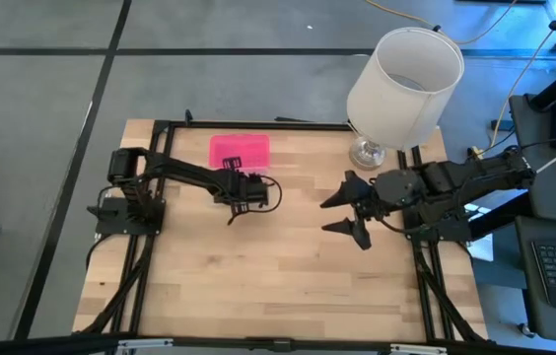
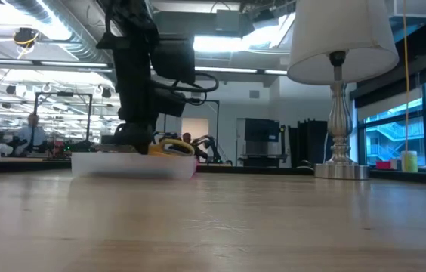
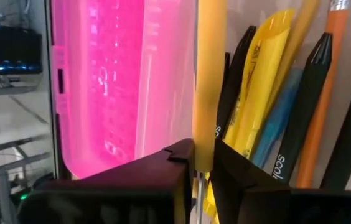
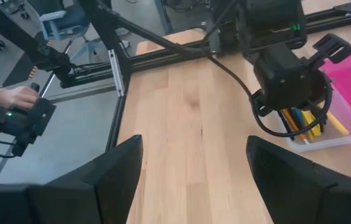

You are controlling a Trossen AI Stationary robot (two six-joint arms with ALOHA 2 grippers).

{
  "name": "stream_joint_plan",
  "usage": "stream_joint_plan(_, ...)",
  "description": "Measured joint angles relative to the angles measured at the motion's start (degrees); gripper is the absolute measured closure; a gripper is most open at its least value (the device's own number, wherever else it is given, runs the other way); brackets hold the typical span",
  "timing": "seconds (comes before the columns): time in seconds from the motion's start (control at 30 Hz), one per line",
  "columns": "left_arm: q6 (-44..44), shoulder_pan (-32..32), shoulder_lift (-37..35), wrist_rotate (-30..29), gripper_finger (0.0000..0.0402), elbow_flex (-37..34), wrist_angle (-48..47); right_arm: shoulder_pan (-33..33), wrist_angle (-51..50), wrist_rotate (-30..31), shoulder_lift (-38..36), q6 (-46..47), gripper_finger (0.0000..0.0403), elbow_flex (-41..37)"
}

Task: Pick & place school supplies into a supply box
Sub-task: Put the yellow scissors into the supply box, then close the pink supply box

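The left gripper (image 3: 201, 177) was closed on yellow-handled scissors above the pink-lidded clear plastic supply box (image 1: 239, 151), beside a black pen (image 3: 300, 124) lettered "Scol". Right of the box, the right gripper (image 1: 341, 214) hung wide open, holding nothing.

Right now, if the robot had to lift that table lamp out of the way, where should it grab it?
Probably by the slim silver stem under the white shade, coming in level from the side. The stem stands upright and looks narrow enough for two fingers; the shade is too wide, and the round base sits flat on the table.
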Motion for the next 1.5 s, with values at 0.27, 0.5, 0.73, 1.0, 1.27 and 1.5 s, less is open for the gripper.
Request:
stream_joint_plan(0.27,-1.3,0.4,0.0,2.0,0.0350,0.0,0.0,0.0,0.0,0.0,0.0,0.0,0.0114,0.0)
stream_joint_plan(0.5,-1.2,0.4,-0.2,2.1,0.0333,0.0,-0.6,0.0,0.0,0.0,0.0,0.3,0.0114,0.0)
stream_joint_plan(0.73,-2.7,-0.2,-6.2,2.5,0.0328,0.0,-1.1,0.0,0.0,0.0,0.0,0.1,0.0114,0.0)
stream_joint_plan(1.0,-12.7,1.4,-21.0,3.8,0.0329,0.1,-1.6,-0.1,3.5,3.7,1.8,-1.3,0.0114,0.0)
stream_joint_plan(1.27,-27.6,14.7,-31.4,19.1,0.0330,0.1,-4.0,-5.4,10.7,10.3,9.3,-1.3,0.0114,0.0)
stream_joint_plan(1.5,-21.3,24.3,-32.5,20.4,0.0331,0.1,-2.0,-11.0,11.8,10.4,11.8,0.0,0.0114,0.0)
